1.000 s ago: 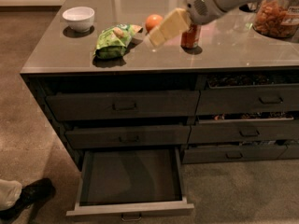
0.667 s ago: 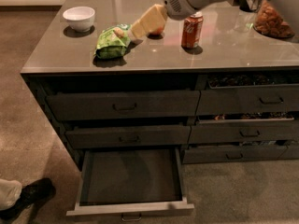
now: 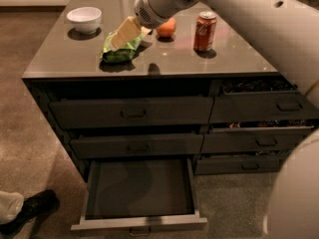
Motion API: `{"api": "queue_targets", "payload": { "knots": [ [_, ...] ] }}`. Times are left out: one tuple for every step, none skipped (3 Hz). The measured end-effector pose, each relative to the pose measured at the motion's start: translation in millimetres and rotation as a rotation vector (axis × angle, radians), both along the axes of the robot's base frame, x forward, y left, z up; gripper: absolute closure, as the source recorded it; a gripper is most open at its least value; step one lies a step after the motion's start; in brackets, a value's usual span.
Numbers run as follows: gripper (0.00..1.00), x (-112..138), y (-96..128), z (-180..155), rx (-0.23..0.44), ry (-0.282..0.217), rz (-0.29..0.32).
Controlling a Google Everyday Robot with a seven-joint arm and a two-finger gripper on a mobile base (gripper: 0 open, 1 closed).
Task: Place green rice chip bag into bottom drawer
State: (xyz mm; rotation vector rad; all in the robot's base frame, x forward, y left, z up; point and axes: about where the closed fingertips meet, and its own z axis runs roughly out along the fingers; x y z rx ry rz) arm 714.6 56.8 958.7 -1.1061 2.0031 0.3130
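1. The robot's pale arm (image 3: pixel 239 19) is reaching in from the upper right corner of the frame, sloping down and leftward across the counter, with its rounded wrist hanging over the upper middle.
2. The gripper (image 3: pixel 124 32), tan and blocky, is pointing down and to the left at the end of that wrist, held above the green rice chip bag (image 3: pixel 121 53). How far open it is, or whether it has hold of the bag, I cannot tell.
3. A pale curved part of the robot (image 3: pixel 294 193) is filling the lower right edge of the frame.
4. The bottom drawer (image 3: pixel 139 223) is standing pulled out at the lower middle of the frame, its flat dark inside showing.
5. The two wider drawers above it (image 3: pixel 132 112) are sitting closed, while the upper ones in the right-hand column (image 3: pixel 259 86) are showing a gap at the top.
6. The green rice chip bag is lying crumpled on the counter, upper left of centre.
7. A red can (image 3: pixel 205 31) is standing upright to the right, well apart from the bag.
8. A white bowl (image 3: pixel 83 19) is sitting at the upper left.
9. An orange (image 3: pixel 167 28) is resting between bag and can, just beside the wrist.
10. The grey counter (image 3: pixel 65 59) is giving off a dull sheen.
11. A brown floor (image 3: pixel 30 133) is spreading out to the left, with a dark shoe (image 3: pixel 30 210) showing at the lower left.
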Motion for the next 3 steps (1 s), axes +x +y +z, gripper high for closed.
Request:
{"api": "queue_targets", "payload": {
  "knots": [
    [0.0,16,14,-48,-0.036,0.046,0.019],
    [0.0,16,14,-48,-0.036,0.047,0.019],
    [0.0,27,28,-65,0.008,0.066,0.044]
  ]
}}
